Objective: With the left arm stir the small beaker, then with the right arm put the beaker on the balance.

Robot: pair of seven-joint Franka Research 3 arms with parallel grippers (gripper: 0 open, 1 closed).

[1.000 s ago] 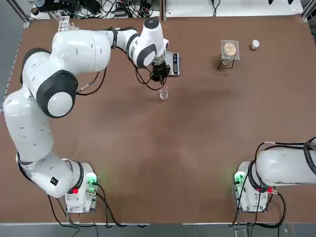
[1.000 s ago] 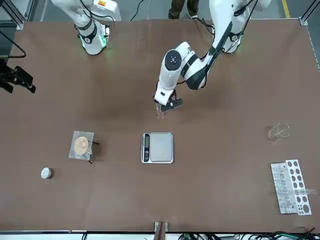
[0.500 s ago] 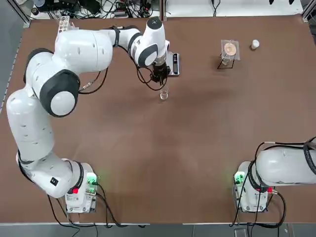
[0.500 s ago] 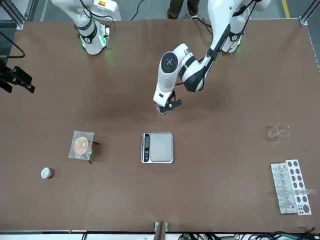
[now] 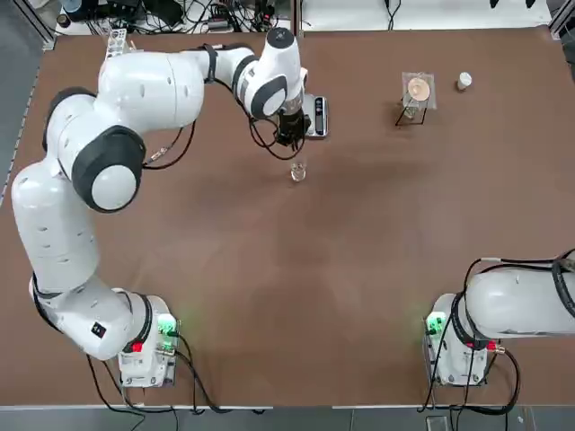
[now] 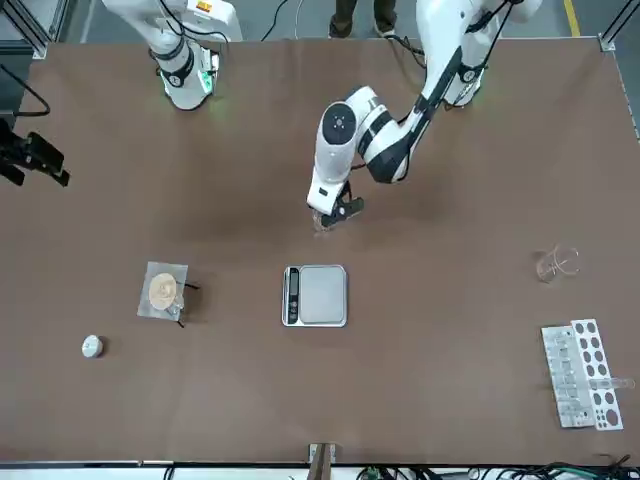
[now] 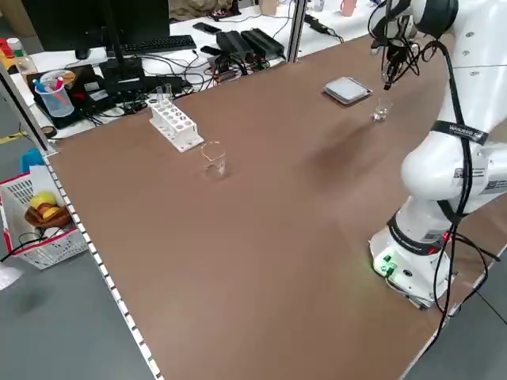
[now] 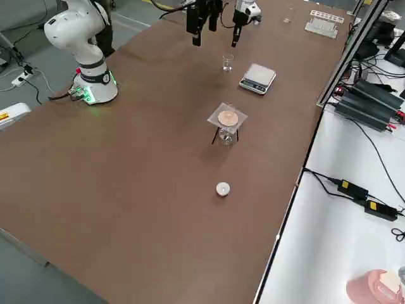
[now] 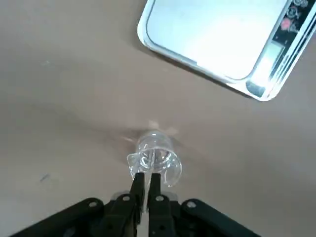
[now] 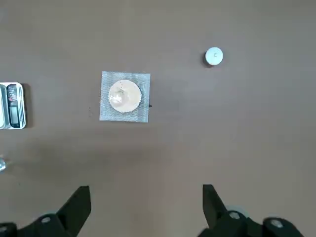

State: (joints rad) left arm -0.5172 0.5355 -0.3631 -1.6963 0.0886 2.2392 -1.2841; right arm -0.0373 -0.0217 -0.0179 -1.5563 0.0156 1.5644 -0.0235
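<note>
1. The left arm reaches far across the table, its gripper hanging right over the small beaker.
2. Its jaws are pressed together on a thin clear rod that dips into the beaker's mouth.
3. The beaker stands upright on the bare tabletop, just beside the balance but not on it.
4. The right arm stays folded at its base; its gripper has its jaws wide apart, holding nothing.
</note>
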